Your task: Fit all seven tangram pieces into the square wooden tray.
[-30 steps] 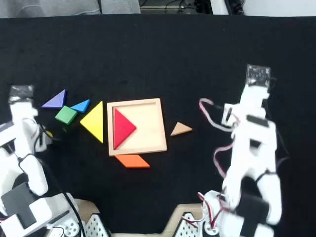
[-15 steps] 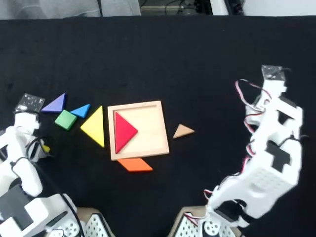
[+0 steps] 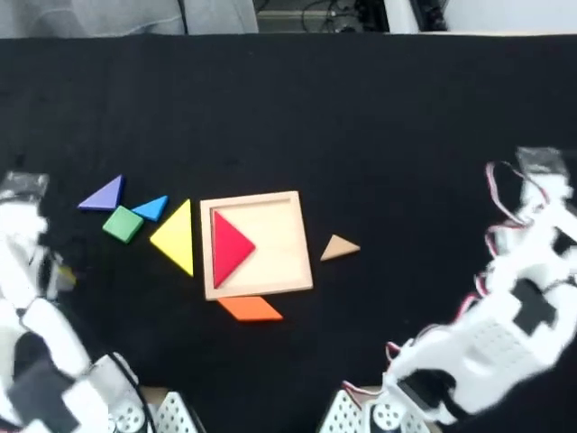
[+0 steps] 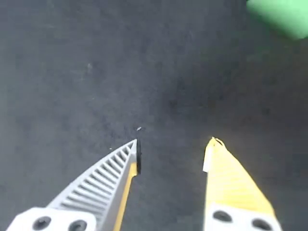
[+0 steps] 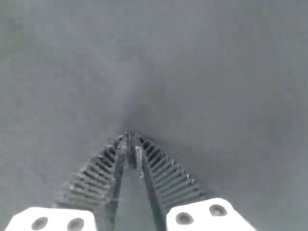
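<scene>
Counted seven pieces about one square wooden tray [image 3: 293, 236] on the black tabletop [image 3: 361, 117]: one red triangle [image 3: 230, 245] inside it; to its left one yellow triangle [image 3: 178, 237] just beside, then one green square [image 3: 122, 224], one blue triangle [image 3: 151, 207], one purple triangle [image 3: 104, 195]; one orange parallelogram [image 3: 250, 308] at its near edge; one tan triangle [image 3: 339, 247] near its right edge. Found two pincers, well apart from the tray: left pincer [image 4: 171, 149] spread, right pincer [image 5: 132, 144] pressed together.

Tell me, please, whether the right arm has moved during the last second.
Yes: in the high view the right arm has swung rightward, farther from the wooden tray.
</scene>
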You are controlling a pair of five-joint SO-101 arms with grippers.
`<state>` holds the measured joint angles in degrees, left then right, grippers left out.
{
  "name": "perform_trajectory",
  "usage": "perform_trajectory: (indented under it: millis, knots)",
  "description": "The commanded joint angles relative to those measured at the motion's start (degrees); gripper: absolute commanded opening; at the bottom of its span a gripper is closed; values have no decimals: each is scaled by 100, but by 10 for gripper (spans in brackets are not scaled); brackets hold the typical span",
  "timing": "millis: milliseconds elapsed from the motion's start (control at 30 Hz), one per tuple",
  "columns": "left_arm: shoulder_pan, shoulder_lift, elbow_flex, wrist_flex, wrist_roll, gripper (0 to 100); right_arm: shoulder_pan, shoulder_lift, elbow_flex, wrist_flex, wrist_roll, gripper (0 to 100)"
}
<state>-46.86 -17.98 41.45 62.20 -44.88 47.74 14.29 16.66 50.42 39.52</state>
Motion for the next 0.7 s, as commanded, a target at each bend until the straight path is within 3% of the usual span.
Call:
perform_trajectory:
  millis: [0, 133, 300, 533, 667]
  knots:
    - [1587, -1442, -673, 1820, 1160, 230, -299, -1631, 330, 466, -316, 11]
    - [3020, -2303, -646, 1987, 2365, 233, -1037, -3090, 1200, 686, -747, 11]
    - [4171, -2268, -321, 1864, 3569, 232, -2145, -4716, 2519, 686, -1371, 11]
    - [3925, -826, 127, 501, 4396, 250, -3851, -6035, 3635, 695, -2910, 49]
    - [3925, -158, 127, 237, 4721, 402, -4501, -6167, 3741, 677, -3543, 154]
